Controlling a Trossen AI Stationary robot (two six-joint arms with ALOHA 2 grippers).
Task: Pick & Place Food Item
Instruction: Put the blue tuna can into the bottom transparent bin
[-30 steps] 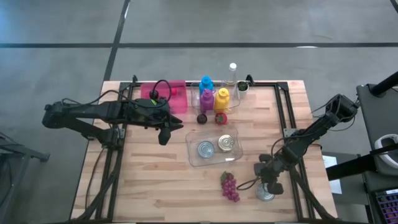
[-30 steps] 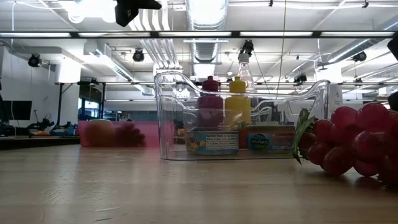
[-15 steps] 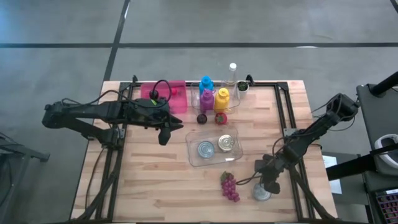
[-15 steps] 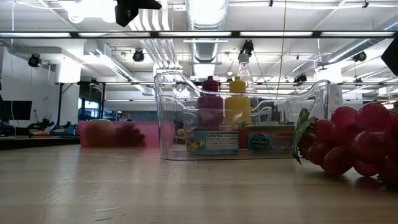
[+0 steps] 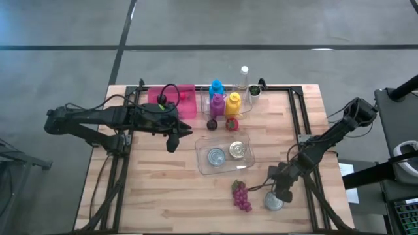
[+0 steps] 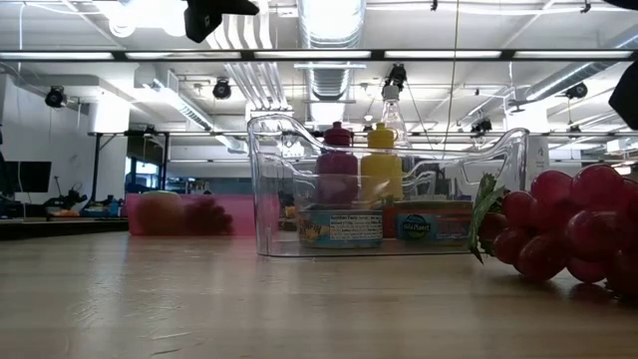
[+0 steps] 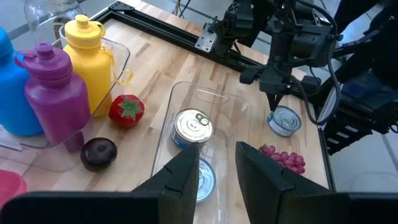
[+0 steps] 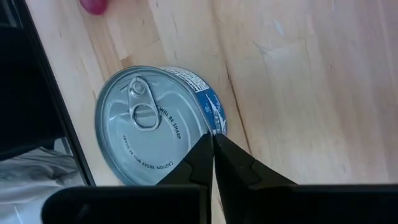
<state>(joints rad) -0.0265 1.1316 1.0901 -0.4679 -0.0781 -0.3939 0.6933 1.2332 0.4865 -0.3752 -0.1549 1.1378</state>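
- Near edge, about 5 o'clock: the right gripper (image 5: 282, 194) hangs just over a loose tuna can (image 5: 275, 203), fingers pressed together and gripping nothing, seemingly placed to nudge or line up on it
- Grapes (image 5: 241, 196) lie just beside the can, at its 9 o'clock
- Centre: the clear bin (image 5: 202, 163) holds two cans, likely the drop spot
- About 10 o'clock: the left gripper (image 5: 172, 140) waits partly open, empty, clear of the work

Pale, matt planked wood is seen in the table (image 5: 163, 189). The can (image 8: 155, 127) is shiny smooth metal; the bin (image 6: 389, 194) is glossy clear plastic.
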